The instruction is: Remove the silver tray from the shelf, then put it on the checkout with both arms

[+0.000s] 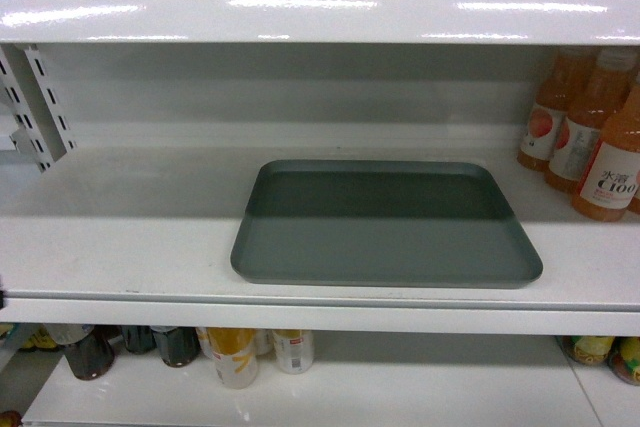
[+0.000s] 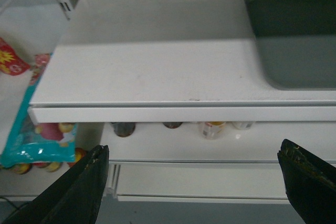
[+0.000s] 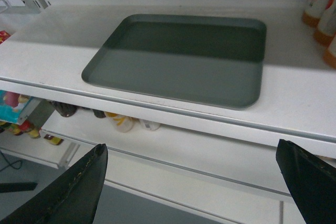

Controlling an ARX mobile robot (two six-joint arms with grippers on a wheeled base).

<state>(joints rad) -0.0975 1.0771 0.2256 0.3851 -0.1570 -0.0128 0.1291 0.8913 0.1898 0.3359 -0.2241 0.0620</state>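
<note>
The silver tray (image 1: 385,225) lies flat on the white shelf (image 1: 120,237), near its front edge, a little right of centre. It shows whole in the right wrist view (image 3: 178,59) and only by its left part (image 2: 296,38) in the left wrist view. My left gripper (image 2: 191,153) hangs open in front of and below the shelf lip (image 2: 157,114), left of the tray, holding nothing. My right gripper (image 3: 191,150) is also open and empty, below the shelf's front edge (image 3: 210,124), facing the tray. Neither gripper shows in the head view. The checkout is out of view.
Orange juice bottles (image 1: 590,137) stand on the shelf right of the tray. A shelf board (image 1: 320,12) overhangs closely above. Bottles and cans (image 1: 235,352) stand on parts of the lower shelf. A slotted upright (image 1: 35,107) stands at the left. Teal packets (image 2: 37,129) lie on the neighbouring lower shelf.
</note>
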